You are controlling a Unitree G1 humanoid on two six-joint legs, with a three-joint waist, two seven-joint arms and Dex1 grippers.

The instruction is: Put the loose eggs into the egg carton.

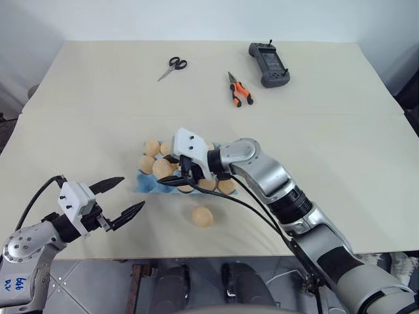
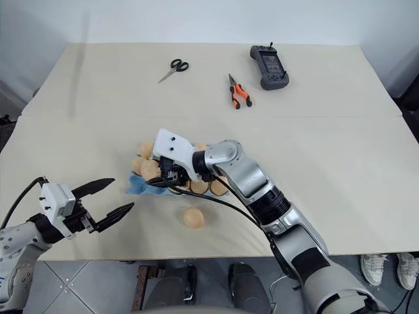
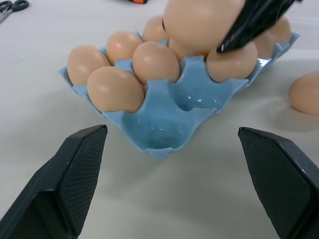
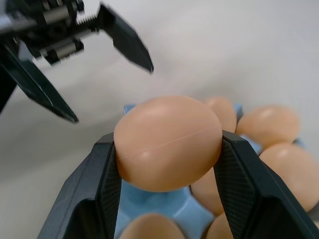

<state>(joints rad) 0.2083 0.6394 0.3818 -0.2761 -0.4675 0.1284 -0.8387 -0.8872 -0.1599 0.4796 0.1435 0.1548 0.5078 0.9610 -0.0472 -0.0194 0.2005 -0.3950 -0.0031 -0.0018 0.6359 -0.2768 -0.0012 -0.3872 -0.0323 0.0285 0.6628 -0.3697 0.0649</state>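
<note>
- Left pincer [image 1: 126,198]: jaws spread wide, nothing between them. It hovers low over the tabletop [image 1: 78,118], just off the carton's left end, pointing at the empty corner cups.
- Egg carton [image 3: 164,130]: light blue tray near the front middle of the tabletop. Most cups are filled; the left wrist view shows 2 bare cups at the end nearest the left pincer. Exact count of filled cups cannot be told, since the right arm covers part of the tray.
- Right pincer [image 4: 167,149]: clamped on 1 egg [image 4: 168,142], a finger on each side. The held egg lies with its long axis about level, crosswise between the fingers, and sits above the carton's left portion, not yet in a cup.
- Key relation: the bare cups lie just below the held egg and slightly toward the left pincer. Judgement: the next move calls for a short drop into 1 of those cups, with care that neighbouring eggs are not knocked.
- Loose egg [image 1: 203,216]: 1 remains on the tabletop, just in front of the carton, right of the open cups. The right arm is nearer it once free.
- Scissors [image 1: 172,67], pliers [image 1: 239,90] and a handheld controller [image 1: 269,64] lie far back, well apart from the work.
</note>
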